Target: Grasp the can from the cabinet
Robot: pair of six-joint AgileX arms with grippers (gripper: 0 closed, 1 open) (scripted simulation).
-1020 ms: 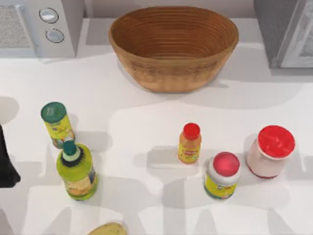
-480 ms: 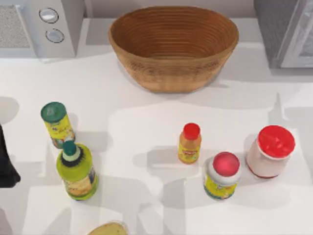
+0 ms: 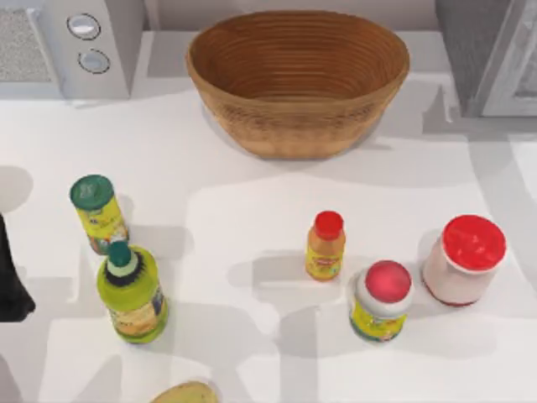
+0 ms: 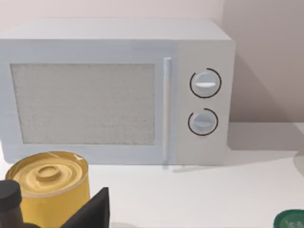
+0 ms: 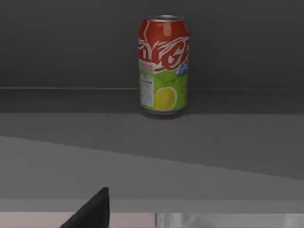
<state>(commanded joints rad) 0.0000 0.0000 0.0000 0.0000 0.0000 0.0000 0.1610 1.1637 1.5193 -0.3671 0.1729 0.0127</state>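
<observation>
The can [image 5: 163, 64], red on top and green below with a lemon picture, stands upright on a dark shelf inside the cabinet [image 5: 152, 133]. My right gripper [image 5: 90, 211] faces it from some distance, level with the shelf, and a dark part of it shows at the picture's edge. In the top view the cabinet [image 3: 474, 50] sits at the table's back right corner, with its white framed door [image 3: 516, 75] beside the speckled side. My left arm [image 3: 10, 277] is parked at the table's left edge.
A wicker basket [image 3: 298, 126] stands at the back centre and a white microwave [image 3: 92, 42] at the back left. On the table stand a green-lidded canister [image 3: 96, 210], a green bottle [image 3: 130, 290], an orange bottle [image 3: 325, 245] and two red-lidded jars [image 3: 382, 300] [image 3: 466, 259].
The arm shadow on the table's right side has shifted toward the cabinet. Nothing on the table has moved, and the left arm is still.
</observation>
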